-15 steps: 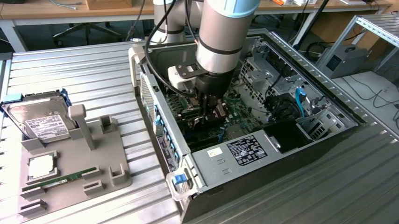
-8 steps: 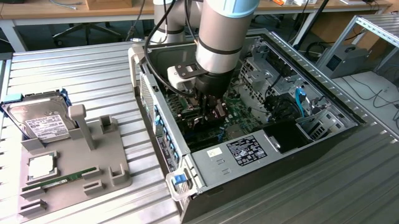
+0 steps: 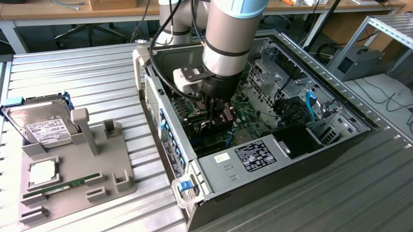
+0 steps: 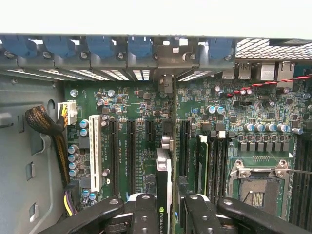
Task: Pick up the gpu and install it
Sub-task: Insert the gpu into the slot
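**A:** Start at the exterior view's left. What's on the ribbed metal table (image 3: 84,63)?

**B:** A grey moulded parts holder (image 3: 96,166). At its far end a boxy silver hard drive with a white label (image 3: 40,124) leans in its slot; nearer the camera lie a square silver processor chip (image 3: 42,172) and a narrow green memory stick (image 3: 63,184).

**A:** And to the right of that?

**B:** The open black computer case (image 3: 258,145), lying on its side with the green motherboard (image 3: 248,113) exposed. The grey robot arm (image 3: 231,38) reaches straight down into it.

**A:** Where's the card?

**B:** In the wrist view the thin dark graphics card (image 4: 165,195) stands on edge between the black fingers (image 4: 146,209), running towards the rear slot openings. Its silver metal bracket (image 4: 166,83) sits at the case's back wall, under the row of blue plastic slot clips (image 4: 102,46).

**A:** So the fingers are clamped on it?

**B:** Yes, pressed against both flat faces of the card (the gripper (image 4: 166,207) sits over its near end). The card lines up over a long black expansion slot (image 4: 184,146), beside a white slot (image 4: 95,151) further over; whether it is fully seated I cannot tell.
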